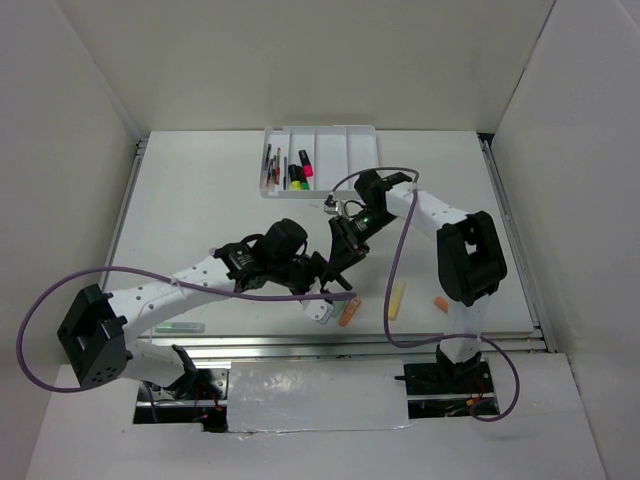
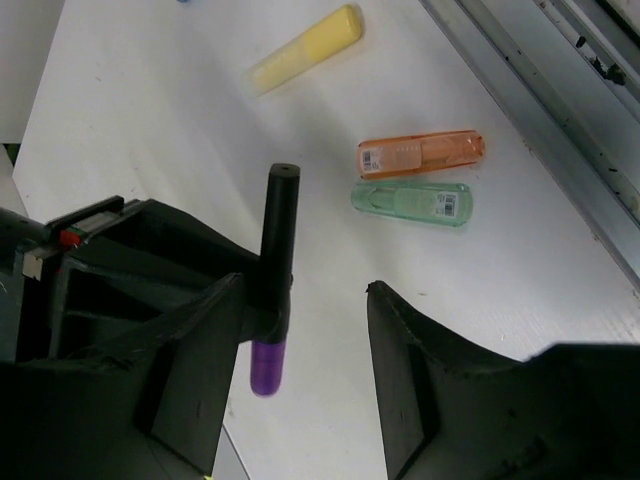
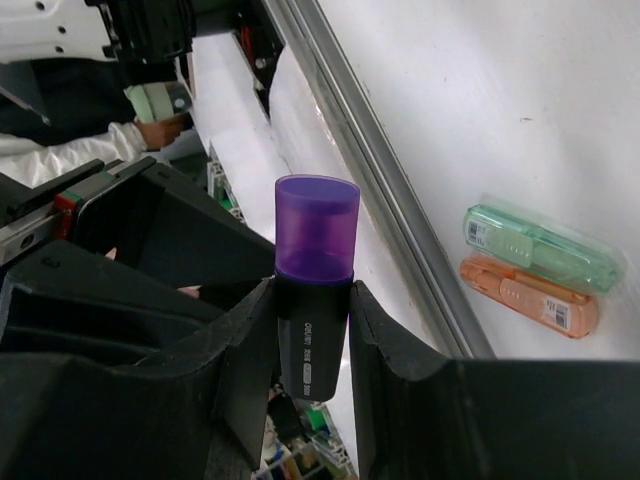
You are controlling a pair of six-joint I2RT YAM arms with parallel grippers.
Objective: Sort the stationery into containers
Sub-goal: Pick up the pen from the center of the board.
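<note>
Pinching a highlighter [image 3: 315, 230] by its black body, with the purple cap sticking out past the fingertips, the right hand [image 3: 312, 290] is closed on it above the near middle of the bench [image 1: 200, 220]. The left hand [image 2: 305, 290] crowds in close beside it with its jaws spread wide. In the left wrist view the highlighter lies between the open fingers, nearer to one but apart from both. Below the two hands a green marker [image 2: 410, 203] and an orange marker [image 2: 420, 155] lie side by side, touching, near the metal rail [image 2: 560, 120] at the bench's near edge. A yellow marker [image 2: 305, 48] lies a little farther off. The white tray [image 1: 362, 145] sits at the far edge, with thin pens [image 1: 268, 165] and colour-capped highlighters [image 1: 299, 172] in its left compartments.
</note>
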